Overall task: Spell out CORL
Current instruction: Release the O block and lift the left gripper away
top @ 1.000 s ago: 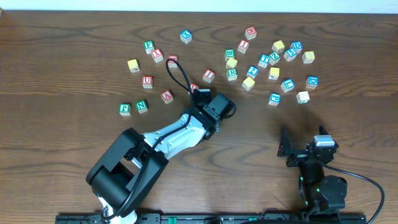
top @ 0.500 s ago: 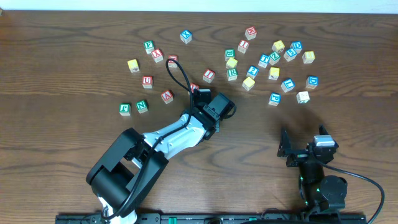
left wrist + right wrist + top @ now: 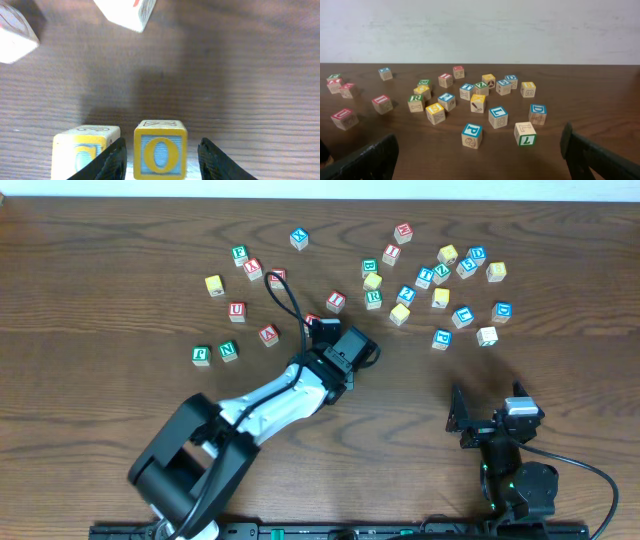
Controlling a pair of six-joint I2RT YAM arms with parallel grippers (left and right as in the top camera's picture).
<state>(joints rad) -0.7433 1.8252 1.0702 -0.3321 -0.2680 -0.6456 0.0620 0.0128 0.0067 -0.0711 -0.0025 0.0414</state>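
In the left wrist view, my left gripper point(image 3: 162, 143) is open, with a finger on each side of a yellow block with a blue-backed O point(image 3: 160, 155) that stands on the table. There is a gap on the block's right side. A second yellow block point(image 3: 82, 150) sits just left of the left finger, its letter partly hidden. From overhead, the left gripper point(image 3: 338, 360) covers both blocks. A green R block point(image 3: 373, 298) and a white-topped L block point(image 3: 487, 336) lie among the scattered blocks. My right gripper point(image 3: 480, 420) is open and empty.
Several letter blocks are scattered across the far table, in a left group around point(image 3: 237, 310) and a right group around point(image 3: 440, 275). In the right wrist view, a blue P block point(image 3: 472, 135) and the L block point(image 3: 525, 133) are nearest. Two pale blocks point(image 3: 125, 12) lie beyond the O block.
The left arm's elbow and base link have shifted slightly left. The gripper stays over the same spot. The right arm has not moved.
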